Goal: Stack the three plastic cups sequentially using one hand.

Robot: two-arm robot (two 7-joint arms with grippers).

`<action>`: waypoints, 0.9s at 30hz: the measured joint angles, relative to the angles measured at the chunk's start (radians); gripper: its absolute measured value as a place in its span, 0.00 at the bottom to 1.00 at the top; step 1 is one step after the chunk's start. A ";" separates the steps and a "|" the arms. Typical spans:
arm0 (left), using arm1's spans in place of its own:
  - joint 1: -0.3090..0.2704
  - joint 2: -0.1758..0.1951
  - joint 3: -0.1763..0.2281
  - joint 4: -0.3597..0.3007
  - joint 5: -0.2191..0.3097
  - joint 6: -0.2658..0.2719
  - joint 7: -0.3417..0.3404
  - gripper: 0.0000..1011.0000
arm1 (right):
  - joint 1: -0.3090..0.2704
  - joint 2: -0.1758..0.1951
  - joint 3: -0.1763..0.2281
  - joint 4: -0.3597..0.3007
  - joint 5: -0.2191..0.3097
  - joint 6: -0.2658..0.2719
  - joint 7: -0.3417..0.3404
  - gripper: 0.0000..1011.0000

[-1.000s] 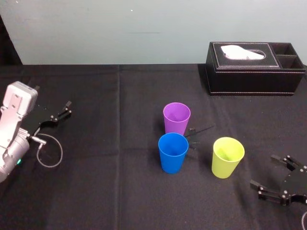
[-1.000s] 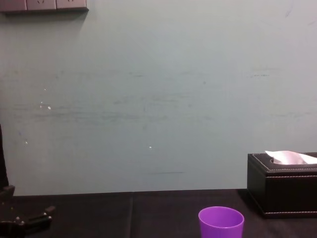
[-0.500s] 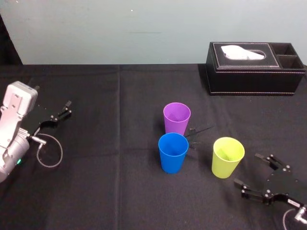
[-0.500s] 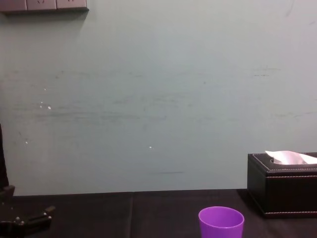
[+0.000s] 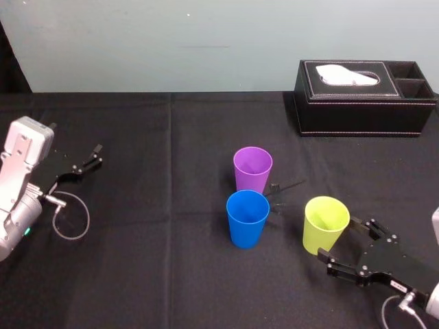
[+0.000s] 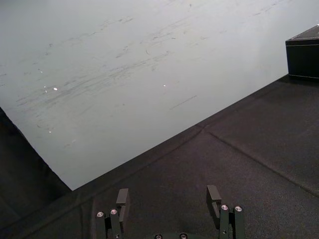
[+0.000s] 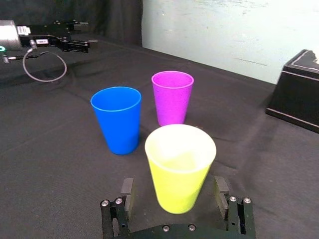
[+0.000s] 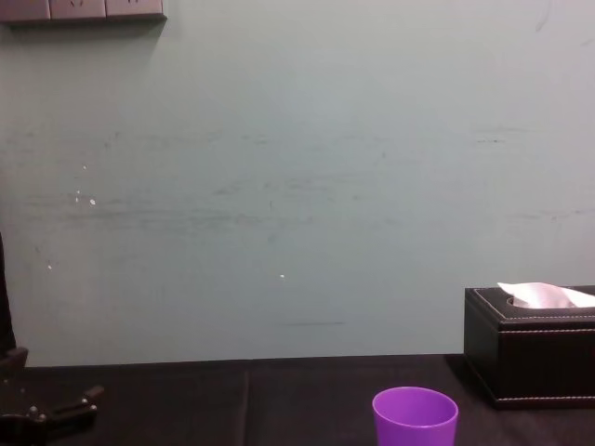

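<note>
Purple cup (image 5: 252, 166), blue cup (image 5: 247, 216) and yellow-green cup (image 5: 325, 223).

Three smooth tapered plastic cups stand upright, mouths up and apart, near the middle of the black table (image 5: 137, 274). The purple cup (image 5: 252, 169) is rearmost, the blue cup (image 5: 247, 218) just before it, and the yellow-green cup (image 5: 326, 224) toward the right edge. The right gripper (image 5: 337, 238), jaws spread, flanks the yellow-green cup without touching it.

This looks like a robotics lab or test room. A desk (image 5: 171, 274) draped in plain black cloth stands against a bare, scuffed pale blue-green wall (image 8: 297, 186) with grey socket plates (image 8: 79, 9). A grey robot arm (image 5: 20, 185) with a looped cable and a black left gripper (image 5: 98, 155) is at the desk's left edge.
</note>
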State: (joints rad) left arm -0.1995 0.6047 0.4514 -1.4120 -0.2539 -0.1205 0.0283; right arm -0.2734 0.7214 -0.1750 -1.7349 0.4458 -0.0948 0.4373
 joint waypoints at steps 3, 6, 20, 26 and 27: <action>0.000 0.000 0.000 0.000 0.000 0.000 0.000 1.00 | 0.011 -0.016 -0.008 0.011 -0.008 -0.003 0.008 0.99; 0.000 0.000 0.000 0.000 0.000 0.000 0.000 1.00 | 0.017 -0.035 -0.007 0.017 -0.016 -0.008 0.008 0.99; 0.000 0.000 0.000 0.000 0.000 0.000 0.000 1.00 | 0.043 -0.099 -0.004 0.049 -0.058 -0.015 0.008 0.99; 0.000 0.000 0.000 0.000 0.000 0.000 0.000 1.00 | 0.053 -0.119 0.000 0.058 -0.068 -0.018 0.008 0.99; 0.000 0.000 0.000 0.000 0.000 0.000 0.000 1.00 | 0.055 -0.125 0.002 0.061 -0.070 -0.019 0.007 0.99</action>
State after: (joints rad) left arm -0.1996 0.6047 0.4514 -1.4119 -0.2539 -0.1205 0.0283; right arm -0.2180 0.5965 -0.1730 -1.6738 0.3762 -0.1141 0.4440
